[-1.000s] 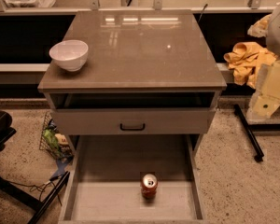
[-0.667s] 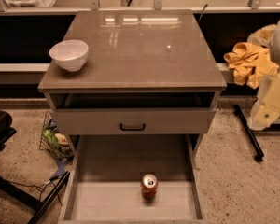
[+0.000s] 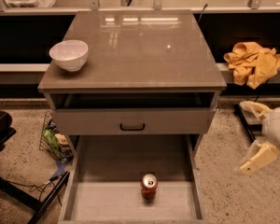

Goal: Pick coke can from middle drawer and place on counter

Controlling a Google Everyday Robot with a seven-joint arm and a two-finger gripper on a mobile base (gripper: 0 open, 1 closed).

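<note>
The coke can is standing up in the middle drawer, and the gripper is hanging off to its right, outside the drawer, jaws spread wide

**Red can waiting in the open drawer, gripper out at the right**

A small red coke can with a silver top is standing upright on the bare floor of the wide grey-beige middle drawer, roughly midway between the low side walls. The drawer is sticking far out of the cabinet. Above it, a grey upper drawer front with a small black handle is sitting slightly open. The glossy grey-brown stone-like counter is reflecting the lights and carrying a white bowl near its left edge. The pale two-finger gripper is hovering low at the right edge, beside the cabinet and well apart from the can, with its fingers spread wide. A crumpled yellow cloth is lying on the ledge above it.
</note>
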